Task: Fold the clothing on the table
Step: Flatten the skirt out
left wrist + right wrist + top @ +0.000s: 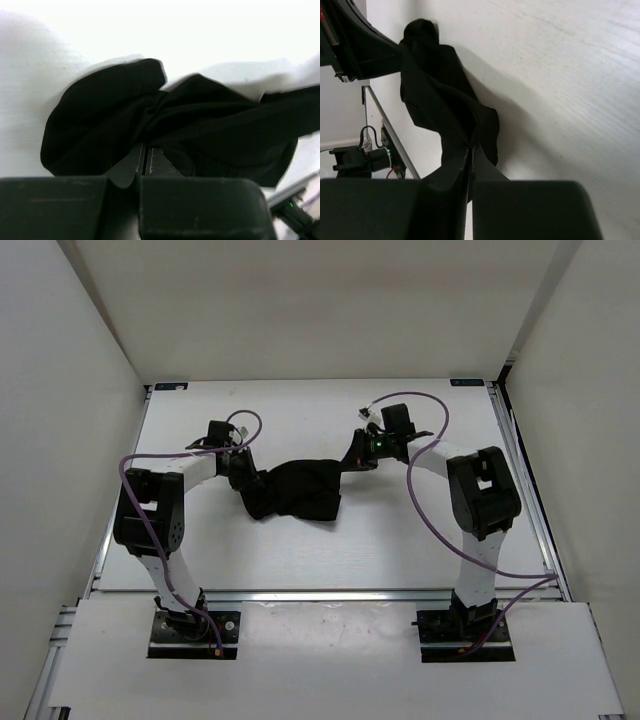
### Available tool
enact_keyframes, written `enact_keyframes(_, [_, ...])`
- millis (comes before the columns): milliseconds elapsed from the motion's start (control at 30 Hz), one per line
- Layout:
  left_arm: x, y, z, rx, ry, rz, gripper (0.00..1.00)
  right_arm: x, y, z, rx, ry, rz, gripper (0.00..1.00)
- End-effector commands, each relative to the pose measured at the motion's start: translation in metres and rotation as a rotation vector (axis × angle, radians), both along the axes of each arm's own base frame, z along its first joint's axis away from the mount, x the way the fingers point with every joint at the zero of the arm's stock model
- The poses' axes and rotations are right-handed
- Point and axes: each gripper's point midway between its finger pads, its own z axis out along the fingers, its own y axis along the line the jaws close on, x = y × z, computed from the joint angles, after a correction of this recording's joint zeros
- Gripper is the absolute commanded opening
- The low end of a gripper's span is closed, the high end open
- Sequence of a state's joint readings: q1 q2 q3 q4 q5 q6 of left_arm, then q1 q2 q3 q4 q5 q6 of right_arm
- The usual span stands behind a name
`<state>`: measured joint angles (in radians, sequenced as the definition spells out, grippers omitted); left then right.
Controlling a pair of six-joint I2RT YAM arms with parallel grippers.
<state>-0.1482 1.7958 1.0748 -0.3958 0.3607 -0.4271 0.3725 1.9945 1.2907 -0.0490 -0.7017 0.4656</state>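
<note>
The black clothing (300, 492) hangs bunched and stretched between both grippers over the middle of the white table (300, 565). My left gripper (245, 478) holds its left end. In the left wrist view the gripper (143, 152) is shut, and the clothing (100, 125) gathers into folds at the pinch. My right gripper (357, 458) holds the right end. In the right wrist view the gripper (471, 150) is shut on a corner of the clothing (435, 95), which trails away toward the left arm (355, 50).
Silver rails (535, 510) edge the table, with white walls close on the left, right and back. Purple cables (425, 500) loop from both arms. The arm bases (190, 625) stand at the near edge.
</note>
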Motion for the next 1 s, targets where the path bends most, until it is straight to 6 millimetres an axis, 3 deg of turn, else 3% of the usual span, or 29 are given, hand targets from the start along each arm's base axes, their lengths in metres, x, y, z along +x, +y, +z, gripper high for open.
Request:
enact_keyframes(0, [0.010, -0.007, 0.027, -0.051, -0.041, -0.050, 0.00, 0.024, -0.010, 0.056, 0.047, -0.146, -0.024, 0.00])
enact_keyframes(33, [0.015, -0.008, 0.039, -0.053, -0.066, -0.056, 0.00, 0.029, -0.017, 0.059, 0.001, -0.177, -0.046, 0.00])
enact_keyframes(67, [0.030, -0.011, 0.063, -0.061, -0.123, -0.070, 0.00, 0.042, -0.029, 0.082, -0.049, -0.233, -0.083, 0.00])
enact_keyframes(100, [0.033, -0.013, 0.077, -0.066, -0.146, -0.090, 0.00, 0.045, -0.035, 0.092, -0.064, -0.248, -0.093, 0.00])
enact_keyframes(200, [0.065, -0.025, 0.154, -0.136, -0.317, -0.103, 0.00, 0.057, -0.055, 0.124, -0.127, -0.297, -0.119, 0.00])
enact_keyframes(300, [0.074, -0.032, 0.195, -0.197, -0.402, -0.111, 0.00, 0.063, -0.071, 0.143, -0.193, -0.336, -0.137, 0.00])
enact_keyframes(600, [0.071, -0.039, 0.234, -0.286, -0.467, -0.141, 0.00, 0.055, -0.100, 0.178, -0.283, -0.421, -0.199, 0.00])
enact_keyframes(700, [0.055, -0.041, 0.239, -0.329, -0.465, -0.173, 0.00, 0.036, -0.102, 0.185, -0.315, -0.455, -0.186, 0.00])
enact_keyframes(767, [0.038, -0.046, 0.254, -0.381, -0.489, -0.219, 0.00, 0.022, -0.107, 0.191, -0.336, -0.494, -0.190, 0.00])
enact_keyframes(833, [0.016, -0.049, 0.264, -0.442, -0.502, -0.269, 0.00, -0.001, -0.107, 0.207, -0.344, -0.565, -0.189, 0.00])
enact_keyframes(867, [0.004, -0.051, 0.262, -0.476, -0.491, -0.300, 0.00, -0.011, -0.105, 0.204, -0.365, -0.580, -0.187, 0.00])
enact_keyframes(900, [-0.012, -0.053, 0.264, -0.494, -0.488, -0.327, 0.00, -0.031, -0.098, 0.211, -0.358, -0.619, -0.162, 0.00])
enact_keyframes(967, [-0.044, -0.056, 0.283, -0.521, -0.548, -0.395, 0.00, -0.061, -0.093, 0.232, -0.353, -0.707, -0.160, 0.00])
